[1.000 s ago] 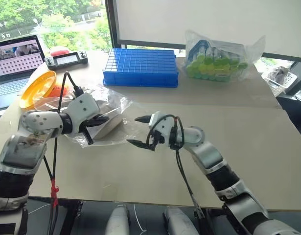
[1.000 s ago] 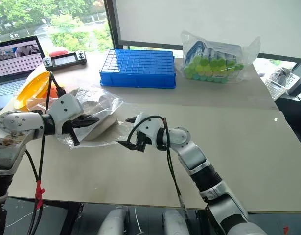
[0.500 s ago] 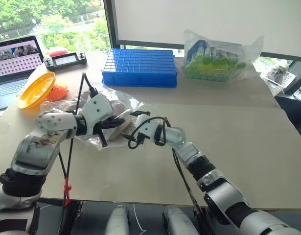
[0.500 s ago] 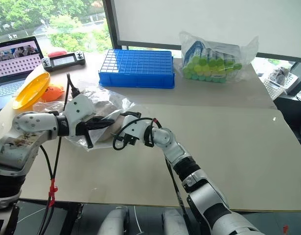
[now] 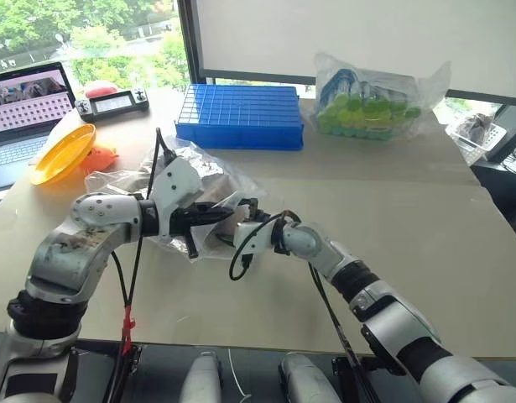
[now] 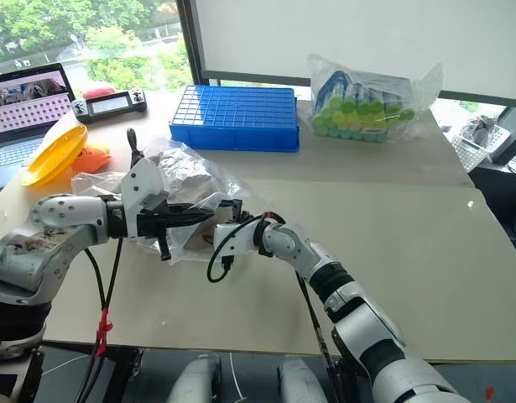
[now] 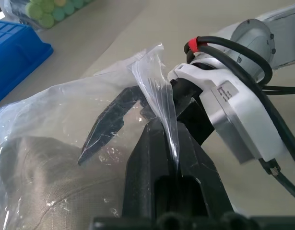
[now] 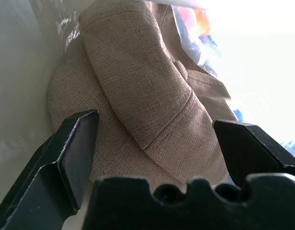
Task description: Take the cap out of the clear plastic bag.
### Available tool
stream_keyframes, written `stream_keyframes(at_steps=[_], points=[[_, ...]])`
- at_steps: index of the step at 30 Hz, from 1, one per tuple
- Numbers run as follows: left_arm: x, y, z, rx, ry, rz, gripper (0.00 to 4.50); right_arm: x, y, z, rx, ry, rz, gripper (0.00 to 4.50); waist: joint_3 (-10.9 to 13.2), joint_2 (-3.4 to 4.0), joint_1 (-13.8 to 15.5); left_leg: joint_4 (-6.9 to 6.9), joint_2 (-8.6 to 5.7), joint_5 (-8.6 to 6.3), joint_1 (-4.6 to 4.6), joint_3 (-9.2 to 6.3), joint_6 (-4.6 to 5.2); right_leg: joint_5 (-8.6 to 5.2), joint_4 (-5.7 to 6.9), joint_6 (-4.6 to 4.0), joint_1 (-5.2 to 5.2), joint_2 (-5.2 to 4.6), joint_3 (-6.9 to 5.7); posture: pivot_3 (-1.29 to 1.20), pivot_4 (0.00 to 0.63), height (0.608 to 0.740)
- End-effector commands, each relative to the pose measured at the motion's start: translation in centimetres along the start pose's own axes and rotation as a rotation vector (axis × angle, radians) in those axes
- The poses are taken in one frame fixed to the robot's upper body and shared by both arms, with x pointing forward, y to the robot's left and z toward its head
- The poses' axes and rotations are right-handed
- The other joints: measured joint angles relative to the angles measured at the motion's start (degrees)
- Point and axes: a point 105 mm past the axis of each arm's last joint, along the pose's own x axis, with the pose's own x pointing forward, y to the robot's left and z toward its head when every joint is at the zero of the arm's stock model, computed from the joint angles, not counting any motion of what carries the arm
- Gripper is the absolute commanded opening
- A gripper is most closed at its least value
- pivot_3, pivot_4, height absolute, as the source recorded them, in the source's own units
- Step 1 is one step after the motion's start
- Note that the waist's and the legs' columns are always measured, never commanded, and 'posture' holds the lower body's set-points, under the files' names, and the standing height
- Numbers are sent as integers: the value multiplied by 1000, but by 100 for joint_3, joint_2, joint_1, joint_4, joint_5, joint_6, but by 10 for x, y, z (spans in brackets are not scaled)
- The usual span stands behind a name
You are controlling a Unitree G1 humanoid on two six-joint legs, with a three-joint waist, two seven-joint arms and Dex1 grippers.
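Note:
The clear plastic bag (image 5: 203,176) lies crumpled on the table's left half, with the beige cap (image 8: 147,91) inside it. My left gripper (image 7: 159,127) is shut on a fold of the bag's film at its mouth and holds it up. My right gripper (image 8: 157,124) is open and reaches into the bag's mouth from the right. Its two fingers stand either side of the cap's crown, apart from the fabric. In the left wrist view, one of the right gripper's fingers (image 7: 106,122) shows through the film, just in front of the cap (image 7: 37,177).
A blue crate (image 5: 241,115) and a clear bag of green-topped items (image 5: 371,101) stand at the back. A yellow plate (image 5: 63,153), a laptop (image 5: 27,101) and a controller (image 5: 113,102) sit at the far left. Bare tabletop (image 5: 409,218) lies to the right.
My right gripper has moved left, rolled, and gone into the bag's mouth around the cap. My left gripper has drawn the held film to the right.

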Motion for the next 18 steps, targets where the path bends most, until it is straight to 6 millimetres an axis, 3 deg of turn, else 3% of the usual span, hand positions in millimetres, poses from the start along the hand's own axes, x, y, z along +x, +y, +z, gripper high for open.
stream_keyframes(at_steps=[1,4,9,14,18], points=[[-1,-6,18,50,-47,-20,50,11,-8,-4,-41,56,-65,4500,0,0,-3,-1,0,1,0,0,-1,0,1,0,0,0,0,0,150,713],[0,-7,17,50,-44,-24,50,20,-5,-2,-69,67,-53,4500,0,0,-3,-3,0,1,1,-1,-1,0,0,-1,-1,0,0,0,150,713],[0,-6,14,51,-39,-30,50,18,2,5,-57,18,-7,4500,0,0,9,-2,0,1,0,-2,-2,1,0,-1,1,0,-3,0,150,713],[0,-8,5,59,-16,-34,50,-9,-9,3,-63,-24,39,4500,0,0,31,-2,-2,1,-5,-8,-2,1,-4,-1,2,-1,-9,0,150,713],[0,-9,2,58,-14,-36,50,-19,-16,6,-63,-33,42,4500,1,0,17,-2,-3,1,-8,-11,-2,1,-5,-1,0,-4,-13,0,150,713]])
